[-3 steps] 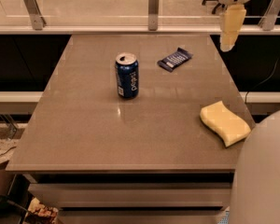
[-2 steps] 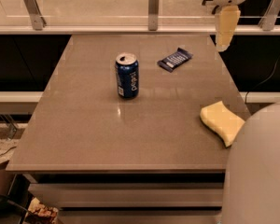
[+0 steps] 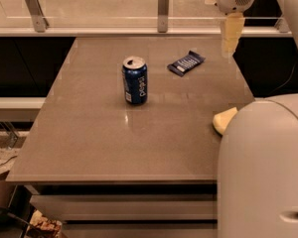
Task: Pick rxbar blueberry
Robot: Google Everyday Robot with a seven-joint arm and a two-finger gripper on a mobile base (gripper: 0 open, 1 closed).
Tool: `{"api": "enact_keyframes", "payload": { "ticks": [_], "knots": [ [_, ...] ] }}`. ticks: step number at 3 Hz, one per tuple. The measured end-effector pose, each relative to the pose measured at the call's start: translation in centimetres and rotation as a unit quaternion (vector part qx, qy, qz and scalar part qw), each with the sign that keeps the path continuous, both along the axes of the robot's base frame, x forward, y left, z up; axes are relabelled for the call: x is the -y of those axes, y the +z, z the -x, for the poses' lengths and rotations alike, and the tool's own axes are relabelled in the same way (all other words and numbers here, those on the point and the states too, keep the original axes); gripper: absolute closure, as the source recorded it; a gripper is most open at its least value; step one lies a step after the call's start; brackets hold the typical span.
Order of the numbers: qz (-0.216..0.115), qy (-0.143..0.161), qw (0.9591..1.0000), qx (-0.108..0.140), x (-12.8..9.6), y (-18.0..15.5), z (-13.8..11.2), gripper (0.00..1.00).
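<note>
While the gripper hangs over the far right edge of the tabletop, beyond the can and well to its right, it is wide open.

You see the can standing upright near the middle of the tabletop, blue with a silver top. What it holds is hidden from you.

The snack bar lies flat behind the can and to its right, in a dark navy wrapper with white lines of text, turned at a slant. It is apart from the can. The gripper is to the right of the bar and above it, not touching, with bare tabletop showing between them.

A yellow sponge lies nearer than the can and far to its right, close to the right edge, partly hidden by the robot's white body.

You have open surface on every side of the bar. Behind the can, past the far edge, a rail with metal posts runs across.
</note>
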State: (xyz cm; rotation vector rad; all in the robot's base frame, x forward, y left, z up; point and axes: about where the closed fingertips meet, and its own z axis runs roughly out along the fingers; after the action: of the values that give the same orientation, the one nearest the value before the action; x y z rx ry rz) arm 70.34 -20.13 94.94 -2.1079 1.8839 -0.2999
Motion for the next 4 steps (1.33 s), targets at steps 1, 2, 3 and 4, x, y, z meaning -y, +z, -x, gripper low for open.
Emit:
{"api": "enact_keyframes", "payload": {
  "ticks": [1,2,3,4],
  "knots": [
    [-0.002,0.014,0.9998,-0.01,-0.5,-1.1,-0.6,0.0],
    [-0.005,0.039,0.999,-0.022,-1.3,-2.2,-1.0,0.0],
    [-0.008,0.073,0.9967,-0.035,-2.4,-3.6,-1.5,0.0],
    [-0.008,0.101,0.9938,-0.045,-3.4,-5.0,-2.0,0.0]
  ]
}}
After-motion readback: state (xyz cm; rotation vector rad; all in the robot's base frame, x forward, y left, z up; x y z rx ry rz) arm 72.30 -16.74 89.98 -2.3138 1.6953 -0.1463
